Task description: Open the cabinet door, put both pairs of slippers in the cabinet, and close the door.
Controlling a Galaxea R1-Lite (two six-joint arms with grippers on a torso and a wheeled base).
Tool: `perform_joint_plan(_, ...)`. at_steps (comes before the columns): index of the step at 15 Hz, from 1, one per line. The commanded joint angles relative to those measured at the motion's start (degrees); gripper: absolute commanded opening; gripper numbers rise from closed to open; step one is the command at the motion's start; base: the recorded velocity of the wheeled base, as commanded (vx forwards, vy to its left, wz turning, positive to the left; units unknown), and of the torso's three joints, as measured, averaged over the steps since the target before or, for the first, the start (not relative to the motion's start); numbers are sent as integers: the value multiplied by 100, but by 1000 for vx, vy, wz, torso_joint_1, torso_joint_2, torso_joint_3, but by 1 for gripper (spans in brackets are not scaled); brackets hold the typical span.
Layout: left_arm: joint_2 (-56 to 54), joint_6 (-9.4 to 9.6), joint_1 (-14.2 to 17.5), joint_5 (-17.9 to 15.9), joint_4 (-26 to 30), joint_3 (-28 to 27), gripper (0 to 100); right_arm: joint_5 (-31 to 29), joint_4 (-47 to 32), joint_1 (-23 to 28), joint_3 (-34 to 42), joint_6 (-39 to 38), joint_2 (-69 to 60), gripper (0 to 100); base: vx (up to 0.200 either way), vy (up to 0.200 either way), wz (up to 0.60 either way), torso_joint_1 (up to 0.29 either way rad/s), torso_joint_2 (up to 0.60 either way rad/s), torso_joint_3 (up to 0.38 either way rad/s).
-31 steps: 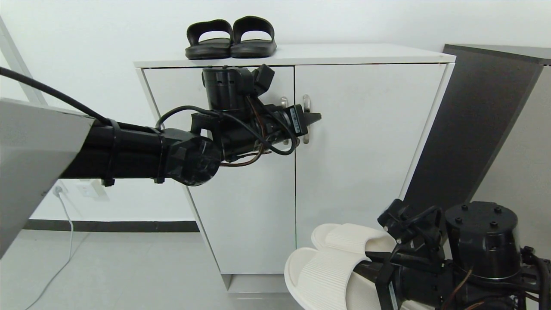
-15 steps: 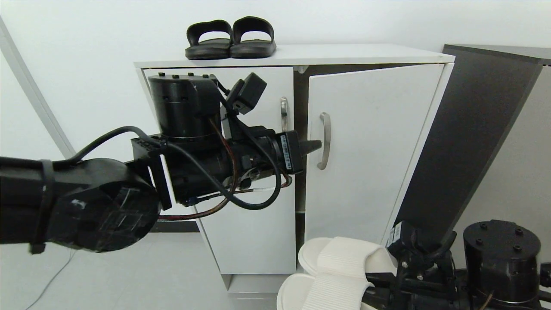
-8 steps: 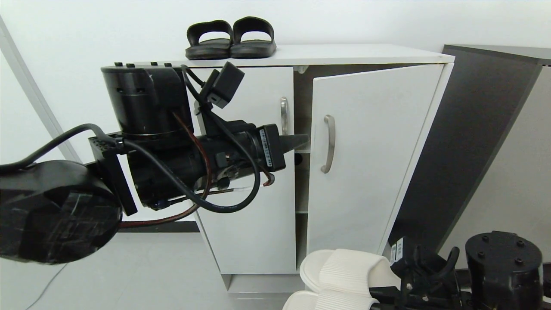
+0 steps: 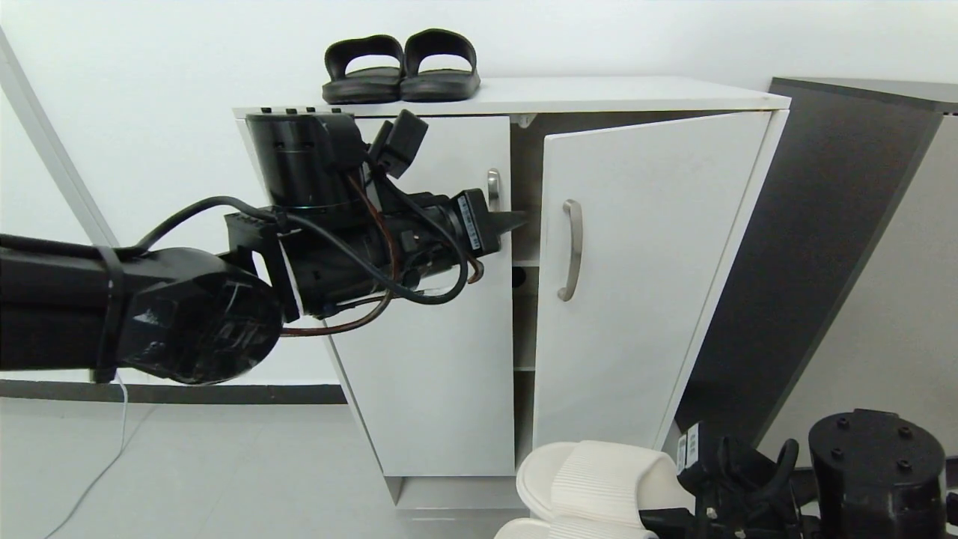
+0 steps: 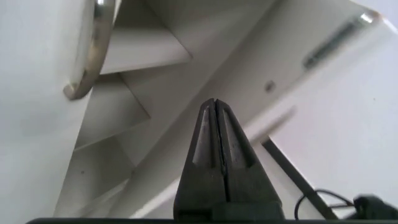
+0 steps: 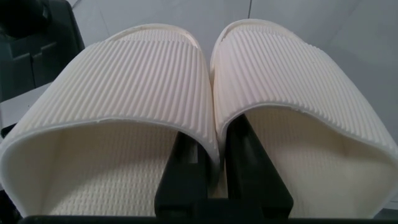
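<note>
Looking from the head view, the white cabinet [image 4: 636,93] has its right door [image 4: 644,262] swung partly open, while the left door [image 4: 426,359] is shut. The left gripper [image 4: 516,219] sits at the dark gap between the two doors, just beside the left door's handle [image 4: 492,191]. The black slippers [image 4: 402,67] stand side by side on the cabinet top. The white slippers [image 4: 599,479] are low in front of the cabinet, at the right arm. In the left wrist view, the left gripper [image 5: 215,124] has its fingers pressed together on nothing and points toward the inner shelves [image 5: 143,56]. In the right wrist view, the right gripper [image 6: 214,168] clamps the inner walls of both white slippers [image 6: 143,81] together.
</note>
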State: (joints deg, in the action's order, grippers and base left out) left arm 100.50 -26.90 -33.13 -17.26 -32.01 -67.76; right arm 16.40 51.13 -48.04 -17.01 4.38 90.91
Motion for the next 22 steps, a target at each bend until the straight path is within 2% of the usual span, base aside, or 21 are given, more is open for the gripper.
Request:
perform_joint_plan(1, 321, -34, -9, 4, 2, -177, 0, 4, 3, -12, 13, 2, 15, 0, 0, 0, 0, 0, 0, 0)
perform_joint_plan(2, 339, -34, -18, -23, 2, -194, 0, 4, 11, -12, 13, 2, 24, 0, 0, 0, 0, 0, 0, 0)
perform_joint_plan(4, 356, -43, -18, -287, 2, -221, 0, 4, 3, -12, 13, 2, 24, 0, 0, 0, 0, 0, 0, 0)
perform_joint_plan(7, 365, -43, -18, -295, 2, -221, 0, 4, 3, -100, 48, 2, 24, 0, 0, 0, 0, 0, 0, 0)
perform_joint_plan(11, 383, -34, -18, -269, -16, -221, 0, 4, 11, -285, 119, 2, -3, 0, -200, 0, 0, 4, 0, 2)
perform_joint_plan(12, 453, -34, -35, -269, -235, -221, 0, -5, 11, -372, 163, 11, -11, 0, -200, 0, 0, -2, -2, 12)
perform_joint_plan(14, 708, -34, -316, -278, -727, -203, 0, 4, 20, -372, 180, 134, -11, 0, -200, 0, 0, -2, -2, 5)
perform_joint_plan(16, 928, -17, -976, -322, -1246, -124, 0, 4, 11, -381, 215, 169, -11, 0, -200, 0, 0, 0, 2, -2)
perform_joint_plan(17, 998, -17, -1116, -339, -1395, -141, 0, 4, 20, -381, 215, 169, -11, 0, -200, 0, 0, -2, 2, 2)
perform_joint_plan(18, 1253, -34, -1362, -366, -1967, -291, 0, 4, 20, -372, 215, 169, -11, 0, 0, 0, 0, 0, 0, 0)
perform_joint_plan(20, 1411, -43, -1336, -348, -2433, -352, 0, 4, 20, -372, 215, 169, -20, 0, 0, 0, 0, 0, 0, 0)
perform_joint_plan(22, 1244, -69, -870, -330, -2406, -273, 0, -5, 20, -372, 224, 160, -20, 0, 0, 0, 0, 0, 0, 0)
